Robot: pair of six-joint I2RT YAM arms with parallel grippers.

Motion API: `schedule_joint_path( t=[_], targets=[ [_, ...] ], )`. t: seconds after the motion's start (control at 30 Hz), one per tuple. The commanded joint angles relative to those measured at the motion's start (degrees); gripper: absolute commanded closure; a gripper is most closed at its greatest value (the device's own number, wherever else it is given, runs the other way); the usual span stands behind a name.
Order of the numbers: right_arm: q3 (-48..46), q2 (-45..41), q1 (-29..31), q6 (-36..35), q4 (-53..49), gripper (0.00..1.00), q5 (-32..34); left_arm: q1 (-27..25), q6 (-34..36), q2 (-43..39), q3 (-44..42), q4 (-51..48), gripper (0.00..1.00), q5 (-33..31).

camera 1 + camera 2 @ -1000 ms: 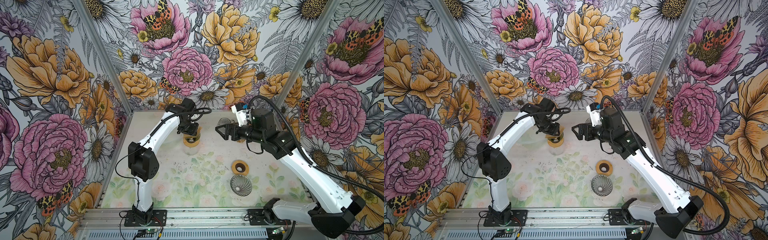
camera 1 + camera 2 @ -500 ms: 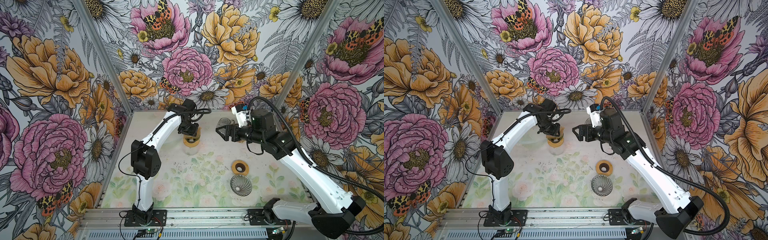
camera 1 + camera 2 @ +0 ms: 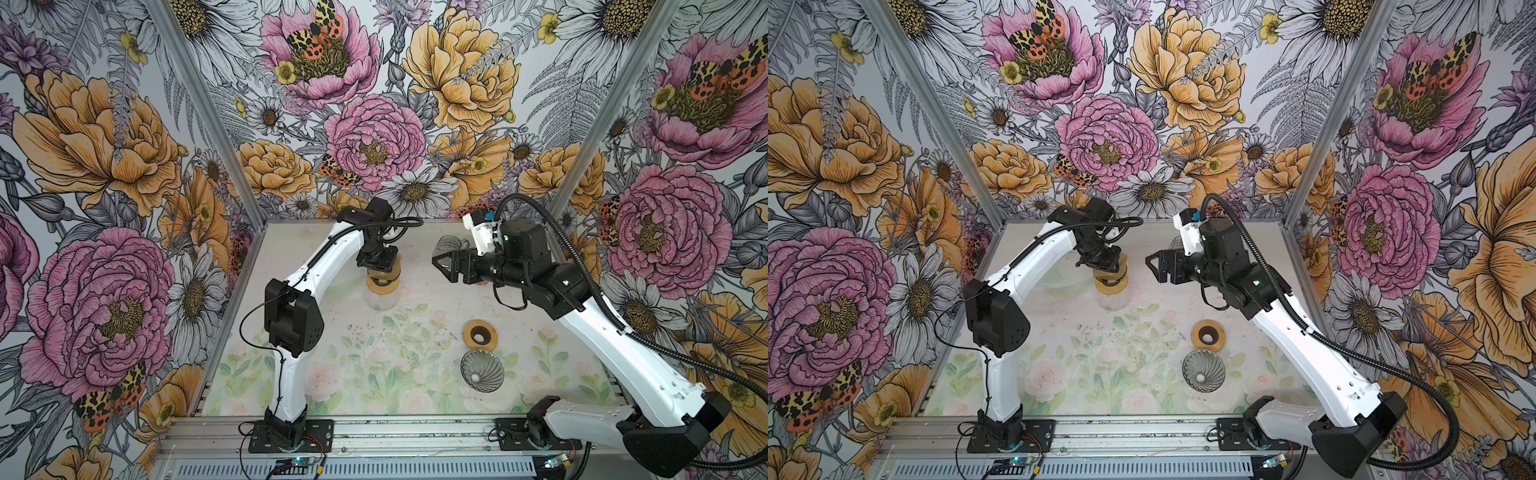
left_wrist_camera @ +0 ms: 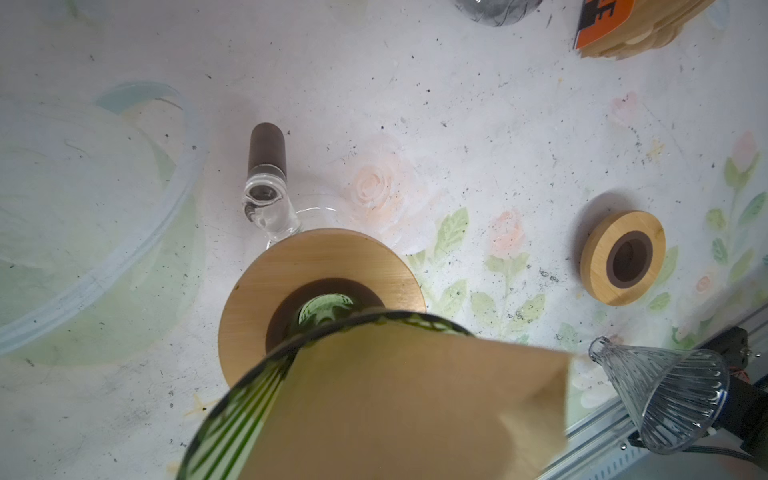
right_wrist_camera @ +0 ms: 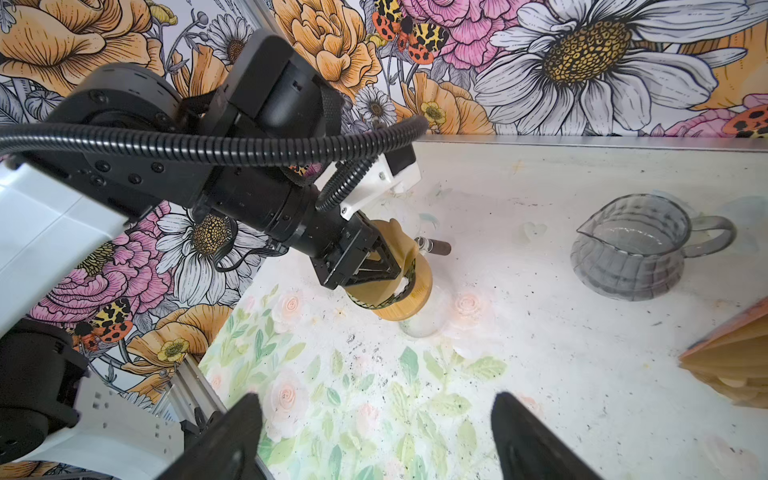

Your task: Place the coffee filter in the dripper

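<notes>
A brown paper coffee filter (image 4: 407, 395) sits down inside the green-striped glass dripper (image 4: 232, 411). The dripper rests on a wooden collar (image 4: 257, 291) on top of a clear glass carafe (image 3: 382, 302) at the back middle of the table. My left gripper (image 3: 378, 266) (image 5: 386, 270) points down over the dripper, shut on the filter's upper edge (image 5: 392, 243). In the left wrist view the paper hides its fingers. My right gripper (image 3: 440, 264) (image 5: 378, 424) hovers open and holds nothing, to the right of the dripper and facing it.
A loose wooden ring (image 3: 481, 335) and a clear ribbed glass dripper (image 3: 482, 370) lie front right. A grey glass pitcher (image 5: 627, 253) and a stack of paper filters (image 5: 735, 365) stand at the back right. A clear plastic lid (image 4: 83, 208) lies left of the carafe.
The left arm's elbow has shifted slightly right while its gripper stays at the dripper with the filter. The right gripper has barely moved.
</notes>
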Motion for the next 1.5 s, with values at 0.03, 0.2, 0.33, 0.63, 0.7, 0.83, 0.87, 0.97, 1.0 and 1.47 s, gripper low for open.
schedule_joint_path(
  t=[0.03,0.2,0.33,0.63,0.7,0.83,0.87,0.97,1.0,1.47],
  targets=[
    [0.49,0.39,-0.22,0.17,-0.49,0.13,-0.05,0.15,-0.57,1.04,1.19,-0.31,0.79,1.02],
    [0.22,0.93,-0.22,0.83,-0.49,0.14,-0.44,0.37,-0.58,1.66,1.66,-1.38,0.80,1.42],
    [0.24,1.14,-0.13,0.90,-0.42,0.15,-0.75,0.46,-0.58,1.68,1.03,-1.41,0.80,0.54],
    [-0.37,0.77,-0.13,0.92,-0.40,0.15,-0.79,0.52,-0.40,2.49,1.14,-1.41,0.76,0.46],
    [-0.69,0.55,-0.13,1.06,-0.41,0.15,-0.75,0.63,-0.40,2.76,1.11,-1.41,0.76,0.55],
    [-1.21,0.17,-0.12,1.18,-0.40,0.16,-0.70,0.90,-0.40,2.90,1.02,-1.42,0.76,0.62],
    [-1.39,0.04,-0.13,1.25,-0.40,0.16,-0.66,0.92,-0.40,3.02,1.03,-1.43,0.75,0.64],
    [-1.66,-0.17,-0.13,1.27,-0.40,0.16,-0.71,1.09,-0.54,3.20,1.02,-1.49,0.75,0.37],
    [-1.82,-0.17,-0.12,1.31,-0.35,0.16,-0.71,1.14,-0.62,3.39,1.14,-1.62,0.75,0.34],
    [-2.14,0.35,-0.04,1.75,-0.31,0.16,-1.02,2.15,-1.04,4.83,3.58,-3.05,0.72,3.40]
  ],
)
